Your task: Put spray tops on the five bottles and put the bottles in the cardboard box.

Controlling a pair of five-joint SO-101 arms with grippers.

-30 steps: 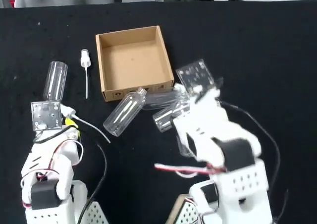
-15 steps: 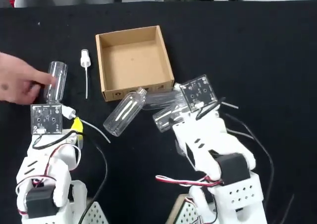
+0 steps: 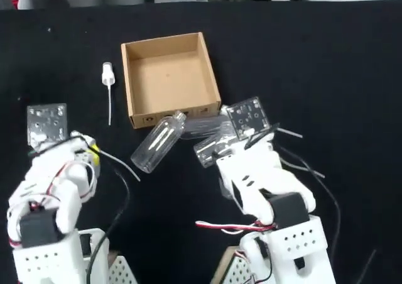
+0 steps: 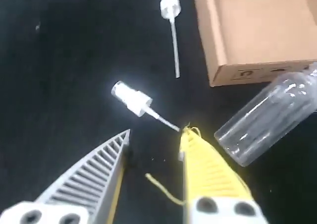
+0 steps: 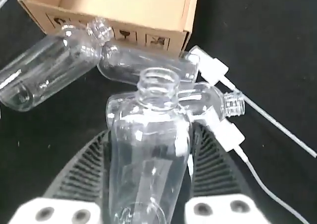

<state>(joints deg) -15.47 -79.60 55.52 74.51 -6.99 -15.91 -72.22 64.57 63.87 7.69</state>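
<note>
Cardboard box: empty.
Right gripper: fingers clamped on open-necked bottle, near box front.
Left gripper: fingers apart, beside loose spray top, off box's front corner.
Progress: nothing capped or boxed; every step remains.
Markings: small symbols on box front; no legible text.

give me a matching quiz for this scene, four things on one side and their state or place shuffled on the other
Column one
1. left end effector
2. right end effector
3. cardboard box
4. spray top

Column two
A. brown, open at the top
B. shut on a clear bottle
C. lies on the black table alongside the box
D. open, holding nothing

Pairs: 1-D, 2-B, 3-A, 4-C
</note>
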